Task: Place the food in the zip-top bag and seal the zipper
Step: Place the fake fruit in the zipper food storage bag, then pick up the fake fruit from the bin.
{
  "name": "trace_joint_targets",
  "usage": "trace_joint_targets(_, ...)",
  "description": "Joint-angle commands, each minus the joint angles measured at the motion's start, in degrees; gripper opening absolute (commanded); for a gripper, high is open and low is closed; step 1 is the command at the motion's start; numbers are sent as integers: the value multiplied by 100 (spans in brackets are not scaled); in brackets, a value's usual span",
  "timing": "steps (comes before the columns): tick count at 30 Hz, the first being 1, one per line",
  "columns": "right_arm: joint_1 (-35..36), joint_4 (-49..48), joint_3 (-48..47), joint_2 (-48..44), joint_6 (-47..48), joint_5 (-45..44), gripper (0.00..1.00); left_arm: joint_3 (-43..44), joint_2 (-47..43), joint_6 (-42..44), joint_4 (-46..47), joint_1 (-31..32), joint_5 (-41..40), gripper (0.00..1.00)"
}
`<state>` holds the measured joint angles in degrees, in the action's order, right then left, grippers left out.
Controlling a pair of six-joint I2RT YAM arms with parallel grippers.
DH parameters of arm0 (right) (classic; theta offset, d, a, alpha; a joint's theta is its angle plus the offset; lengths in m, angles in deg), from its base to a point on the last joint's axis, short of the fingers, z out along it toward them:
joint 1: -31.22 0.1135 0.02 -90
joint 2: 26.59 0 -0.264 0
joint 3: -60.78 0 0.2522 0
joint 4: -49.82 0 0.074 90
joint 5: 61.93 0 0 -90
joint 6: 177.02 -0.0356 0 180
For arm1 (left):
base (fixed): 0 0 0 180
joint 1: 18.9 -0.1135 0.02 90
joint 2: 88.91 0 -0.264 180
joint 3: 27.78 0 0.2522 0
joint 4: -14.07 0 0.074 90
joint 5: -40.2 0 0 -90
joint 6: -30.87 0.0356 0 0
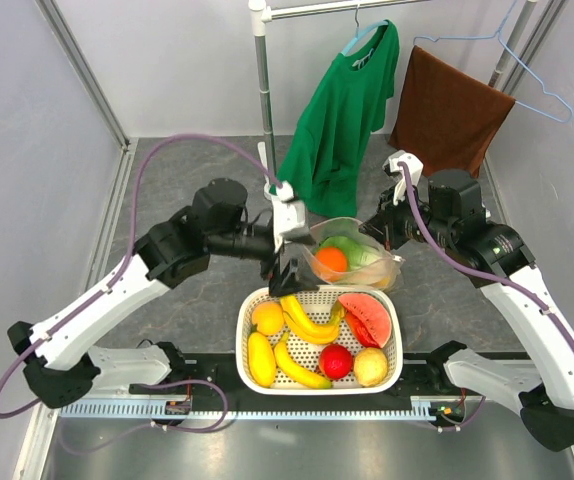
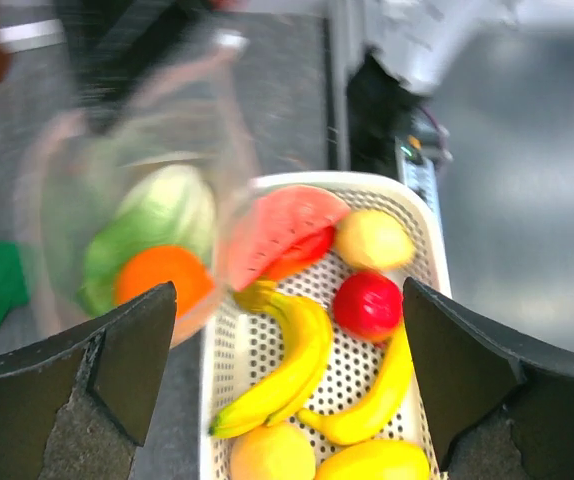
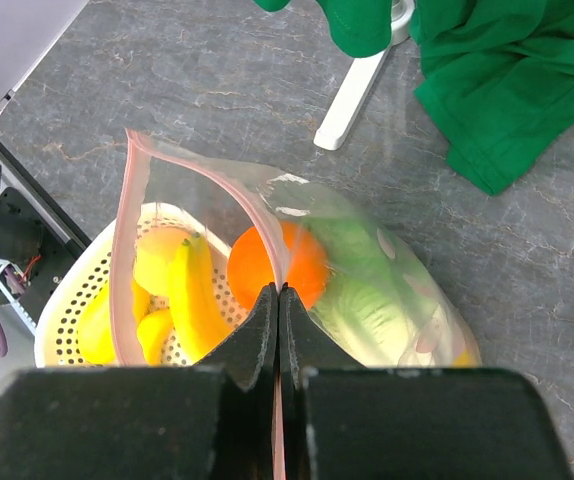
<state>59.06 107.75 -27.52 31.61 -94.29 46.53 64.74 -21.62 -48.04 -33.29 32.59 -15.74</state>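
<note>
Bag [image 1: 382, 270] stands mid-worktop, just beyond the basket [image 1: 241, 345] that sits by the near edge. The orange [image 1: 331, 260] and cabbage [image 1: 354, 250] are inside it and its mouth gapes. Right claw [image 3: 279, 298] is clamped on the zipper [image 3: 125, 240] at the end nearest that arm. From the pinch the pink strip splits into two lips that run toward the left side of the worktop and meet again at a corner above the basket's far rim. The zipper's long axis therefore lies roughly left to right between the two arms, with its free end on the left arm's side. Left claw [image 1: 285, 268] hangs just beside that end, jaws spread wide and holding nothing. Its arm reaches inward with the wrist turned down over the basket's far rim. Judging by the open mouth, sealing has not begun, and the left claw is the nearer one to catch the loose end while the right holds its pinch.
</note>
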Motion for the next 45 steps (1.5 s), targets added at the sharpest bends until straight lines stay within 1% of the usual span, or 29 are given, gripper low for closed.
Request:
trace_joint_targets(1,-41,-215,-78,25,6,132,0,-475,-93,1820,-268,835,734,98)
trace_joint_targets(2,-41,-215,-87,25,6,132,0,-606,-23,2122,-426,1237,516,96)
trace_joint_targets(3,-59,-198,-95,17,6,140,0,-721,-5,2386,-471,1415,418,95)
trace_joint_targets(4,-50,-180,-104,25,-3,149,0,-852,21,2937,-480,1565,347,95)
trace_joint_targets(5,-59,-189,-104,25,-3,158,0,-1097,117,3212,-472,1810,216,92)
trace_joint_targets(6,-59,-180,-104,25,6,175,0,-1213,205,3467,-463,1908,180,91)
trace_joint_targets(7,-68,-180,-96,25,6,193,0,-1327,276,3940,-437,1970,162,91)
trace_joint_targets(9,-68,-171,-87,25,6,202,0,-1644,503,4417,-393,2058,188,88)
trace_joint_targets(10,-68,-162,-78,25,-3,202,0,-1767,548,4906,-297,2059,206,88)
trace_joint_targets(11,-68,-162,-69,17,15,211,0,-1994,618,5137,-200,2085,180,88)
trace_joint_targets(14,-68,-145,-34,-1,15,263,0,-2242,864,5745,170,2085,179,89)
trace_joint_targets(16,-76,-153,1,-18,-3,281,0,-2234,1179,6035,249,2085,180,92)
trace_joint_targets(20,-94,-145,63,-45,6,325,0,-2067,1673,6343,441,2094,302,100)
trace_joint_targets(25,-103,-136,89,-71,-38,387,0,-1988,2086,6502,750,2199,390,100)
trace_joint_targets(34,-129,-83,63,-106,6,448,0,-1777,2807,6722,741,2287,382,99)
trace_joint_targets(36,-138,-83,89,-133,15,439,0,-1768,2816,6757,706,2287,399,96)
trace_joint_targets(37,-147,-74,98,-142,15,448,0,-1733,2808,6740,637,2287,434,90)
trace_joint_targets(39,-147,-66,115,-142,24,448,0,-1671,2729,6705,505,2296,469,82)
trace_joint_targets(40,-155,-66,115,-142,6,439,0,-1601,2554,6643,400,2305,530,73)
trace_joint_targets(42,-147,-66,107,-124,15,457,0,-1557,2273,6337,311,2305,566,65)
trace_joint_targets(43,-155,-74,98,-124,15,457,0,-1505,1906,6213,215,2296,601,58)
trace_joint_targets(45,-147,-74,98,-115,32,439,0,-1460,1526,5837,135,2296,610,54)
